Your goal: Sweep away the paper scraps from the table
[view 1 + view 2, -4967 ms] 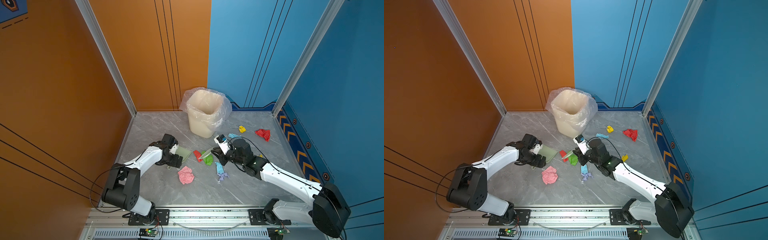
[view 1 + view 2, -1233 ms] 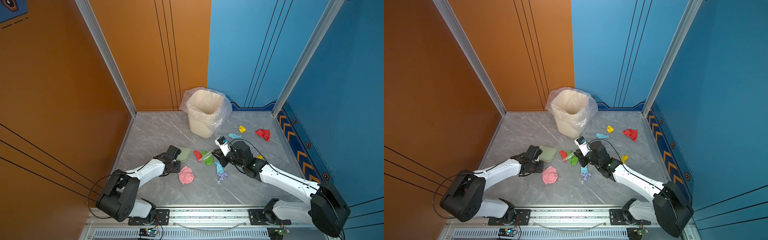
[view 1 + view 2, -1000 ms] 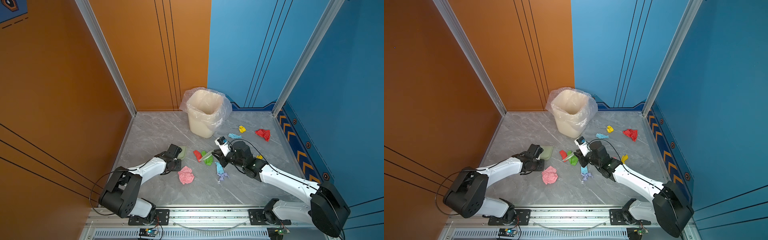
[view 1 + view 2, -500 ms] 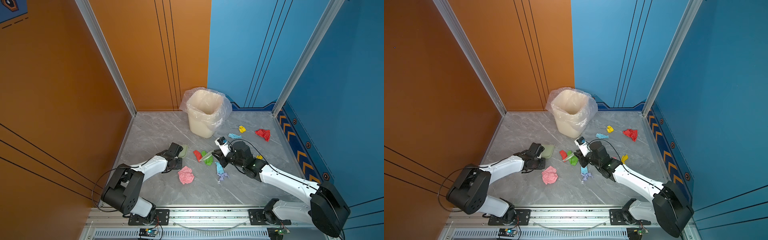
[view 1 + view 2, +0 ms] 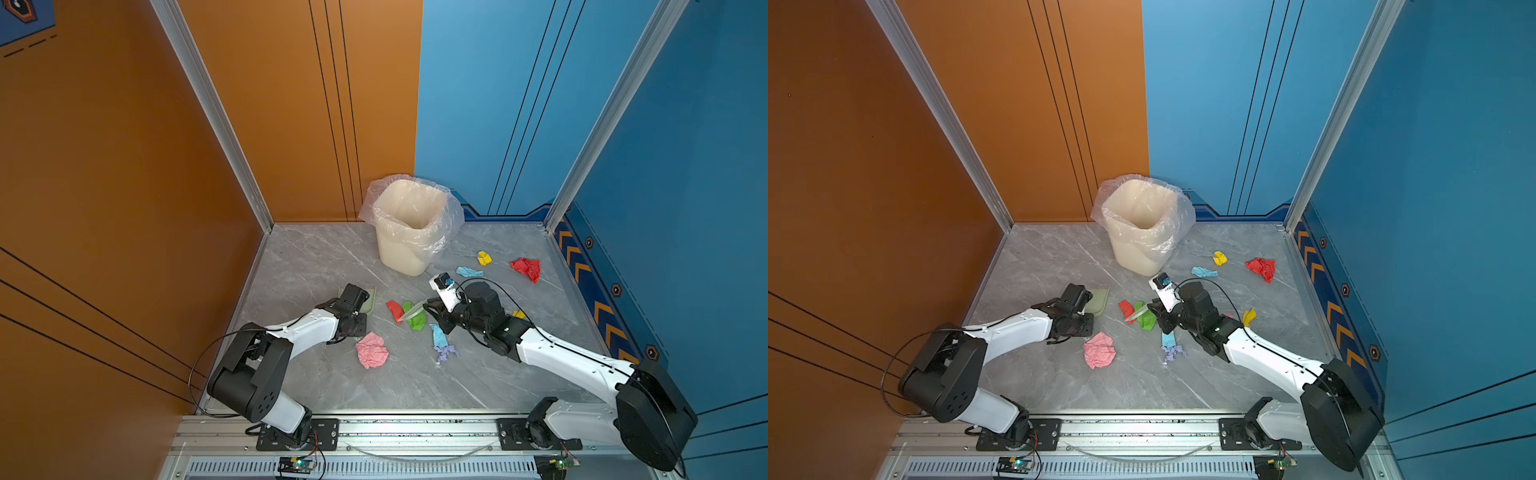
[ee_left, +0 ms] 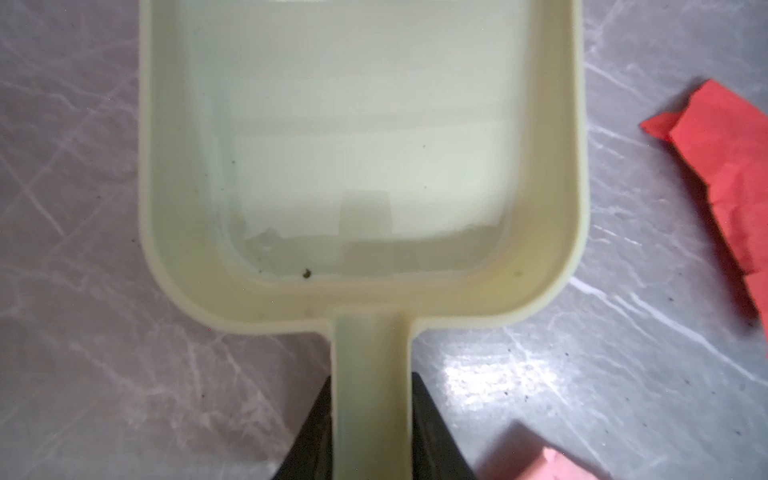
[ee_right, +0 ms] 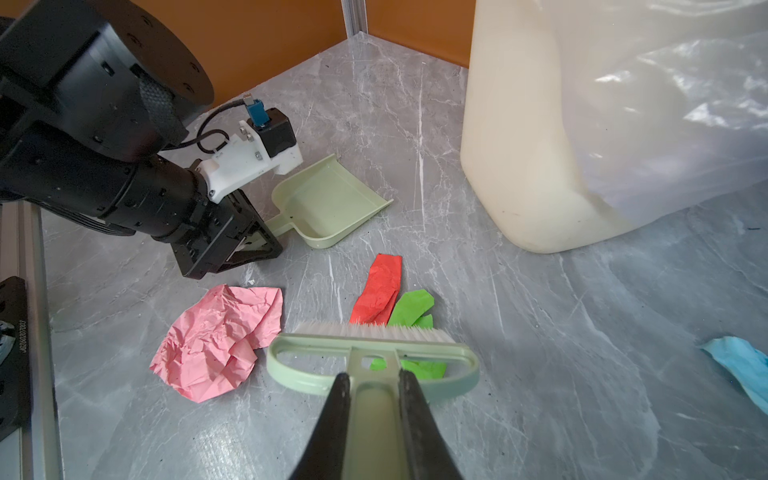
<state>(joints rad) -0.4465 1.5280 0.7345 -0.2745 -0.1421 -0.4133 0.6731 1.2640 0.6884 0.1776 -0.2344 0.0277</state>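
My left gripper (image 6: 372,419) is shut on the handle of the pale green dustpan (image 6: 361,145), which lies flat on the grey table (image 5: 316,266). My right gripper (image 7: 372,395) is shut on the green brush (image 7: 372,345), its bristles against a red strip (image 7: 380,291) and a green scrap (image 7: 411,307). A pink wad (image 5: 371,350) lies between the two grippers, nearer the front. Light blue and lilac scraps (image 5: 439,343) lie by the right arm. Further back right are a blue scrap (image 5: 469,272), a yellow one (image 5: 484,257) and a red one (image 5: 527,268).
A cream bin (image 5: 409,232) with a clear liner stands at the back middle, just beyond the brush. Orange and blue walls close the table on three sides. An aluminium rail (image 5: 374,432) with both arm bases runs along the front. A small yellow scrap (image 5: 1249,316) sits behind the right arm.
The left arm has shifted and turned the dustpan a little, so its mouth now points more towards the back. The right gripper and brush have barely moved.
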